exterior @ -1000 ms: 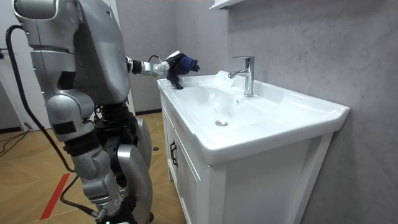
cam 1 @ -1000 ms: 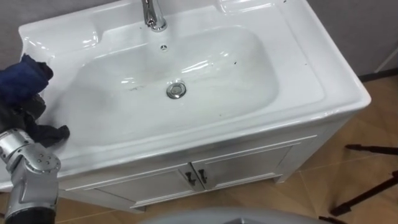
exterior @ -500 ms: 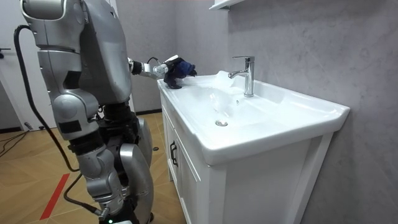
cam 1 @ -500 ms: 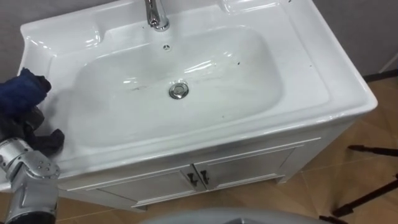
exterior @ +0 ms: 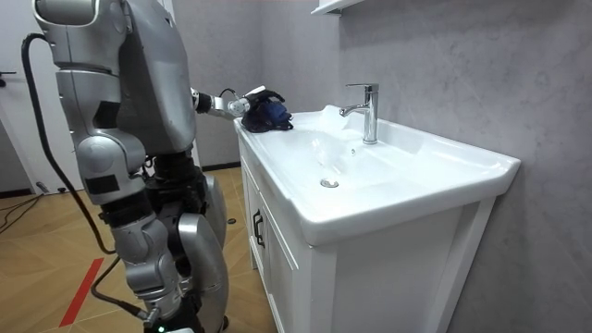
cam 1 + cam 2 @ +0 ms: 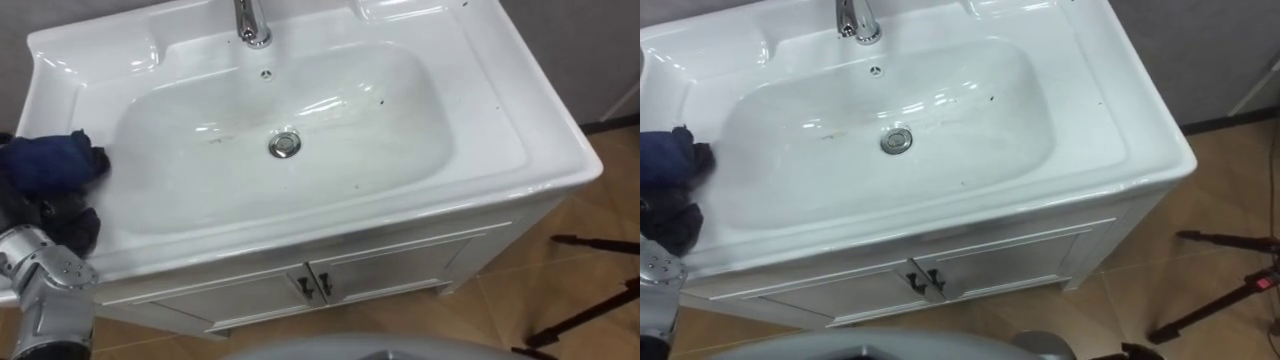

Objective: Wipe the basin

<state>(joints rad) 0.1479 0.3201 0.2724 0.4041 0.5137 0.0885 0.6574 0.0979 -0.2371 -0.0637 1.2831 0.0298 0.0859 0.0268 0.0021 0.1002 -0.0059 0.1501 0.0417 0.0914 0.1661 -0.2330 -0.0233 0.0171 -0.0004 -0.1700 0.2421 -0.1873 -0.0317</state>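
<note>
The left robot hand (image 6: pixel 25 215) sits at the front-left corner of the basin (image 6: pixel 480 120), its dark fingers clamped into a bunched dark blue cloth (image 6: pixel 50 162). A second ago that cloth was held up clear of the porcelain with a loose tail hanging down. Now it has come down and lies spread on the flat left edge of the rim, just outside the bowl, and the room view shows it resting on the basin's far corner ahead of the wrist. The robot stands in front of the cabinet, arm reaching forward. The change matters: the cloth is in contact with the surface, so wiping can start from here, but judging by where it lies, only the rim has been met. The bowl itself looks untouched, with a few dark specks (image 6: pixel 379 100) on its right slope and faint marks near the drain (image 6: pixel 285 144), well apart from the cloth. The next stroke probably needs to carry the cloth right, over the lip and down toward the drain, below the tap (image 6: pixel 250 25).
</note>
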